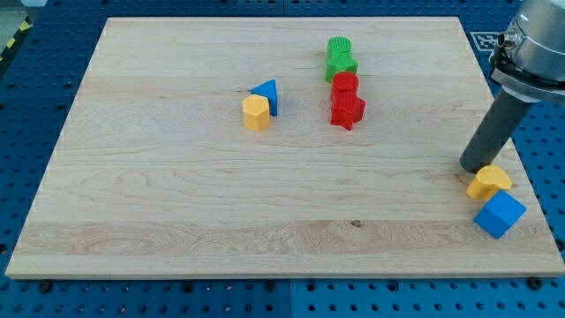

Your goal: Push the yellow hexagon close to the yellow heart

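Observation:
The yellow hexagon [256, 113] sits on the wooden board [177, 194] left of centre, touching a blue triangle [267, 94] just above and right of it. The yellow heart [488, 183] lies near the board's right edge, low in the view. My tip [474, 168] is the lower end of the dark rod, standing right at the heart's upper left side, seemingly touching it. The tip is far to the right of the hexagon.
A blue cube [500, 214] lies just below the heart at the lower right corner. A column of blocks stands at top centre: a green cylinder [339, 48], a green star [341, 67], a red cylinder [345, 86] and a red star [347, 110].

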You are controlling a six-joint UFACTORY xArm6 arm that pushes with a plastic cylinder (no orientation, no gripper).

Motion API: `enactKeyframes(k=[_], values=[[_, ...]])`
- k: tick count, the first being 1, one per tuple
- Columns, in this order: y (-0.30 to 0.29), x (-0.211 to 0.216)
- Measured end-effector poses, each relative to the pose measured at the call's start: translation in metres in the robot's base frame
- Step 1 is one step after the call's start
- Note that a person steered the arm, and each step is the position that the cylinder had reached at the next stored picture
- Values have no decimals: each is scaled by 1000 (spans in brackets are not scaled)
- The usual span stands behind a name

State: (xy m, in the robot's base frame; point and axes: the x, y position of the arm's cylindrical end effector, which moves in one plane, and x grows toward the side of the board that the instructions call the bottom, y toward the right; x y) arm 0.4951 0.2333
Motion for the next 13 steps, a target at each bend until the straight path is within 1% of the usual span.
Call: enactKeyframes(k=[2, 3, 4, 6, 7, 8, 9, 10, 11, 13], values=[[-6, 0], [-9, -9], [-47, -24], [-206, -25], [-274, -33], [-319, -60], [-327, -92], [-318, -115], [-296, -113], [-256, -77]])
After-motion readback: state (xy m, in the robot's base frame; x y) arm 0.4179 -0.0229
